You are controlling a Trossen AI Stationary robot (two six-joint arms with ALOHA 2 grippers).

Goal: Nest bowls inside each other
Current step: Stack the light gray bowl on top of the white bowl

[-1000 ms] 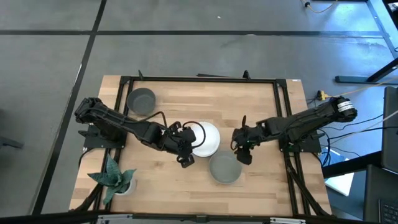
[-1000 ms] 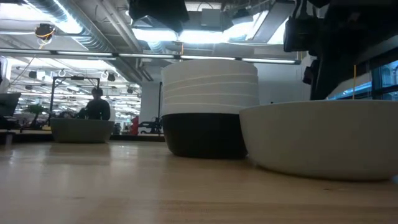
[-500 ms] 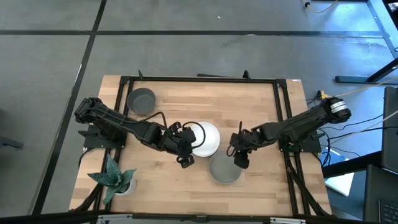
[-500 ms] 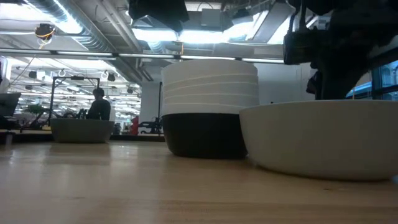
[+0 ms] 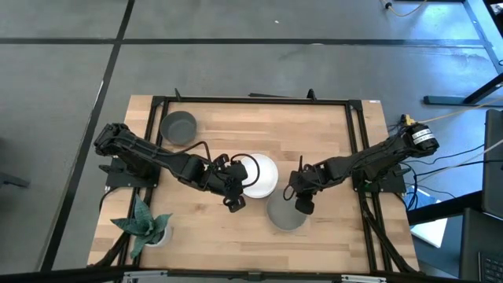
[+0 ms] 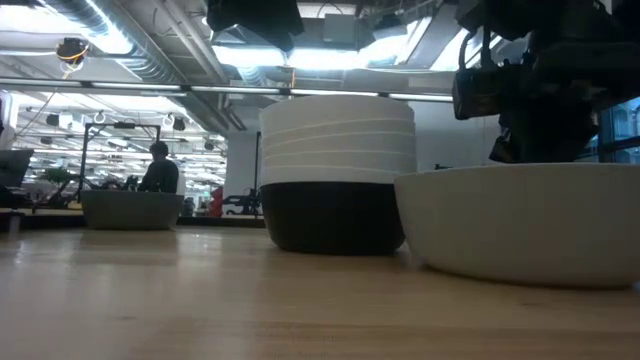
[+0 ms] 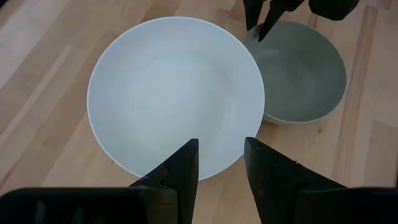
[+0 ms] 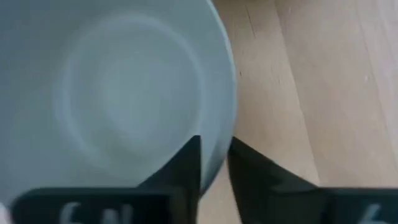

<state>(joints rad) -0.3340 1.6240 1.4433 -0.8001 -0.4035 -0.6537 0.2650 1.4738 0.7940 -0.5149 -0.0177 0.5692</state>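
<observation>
A stack of white bowls [image 5: 259, 174] nested in a black bowl [image 6: 335, 215] stands mid-table on its base. My left gripper [image 5: 233, 192] is open. It hovers just above the stack's near-left rim [image 7: 186, 171] without touching it. A grey bowl [image 5: 283, 216] sits on the table near and right of the stack. My right gripper [image 5: 299, 196] has come down on that bowl's far-right rim. A second grey bowl [image 5: 178, 127] rests on the table at the far left. My right gripper [image 8: 214, 146] is closing on the grey bowl's far-right rim [image 8: 231, 121], one finger inside the bowl and one outside, the wall between them. The fingers come from above, slanting in from the table's right. The bowl's base rests on the table [image 6: 520, 280].
A small green spiky plant [image 5: 145, 224] stands at the near-left corner. A black frame [image 5: 251, 101] runs along the table's far edge and sides. Bare wood lies between the stack and the far-left grey bowl. A person [image 6: 158, 170] sits in the room beyond the table.
My right gripper has come down onto the grey bowl's far-right rim. The grey bowl has shifted slightly on the table.
</observation>
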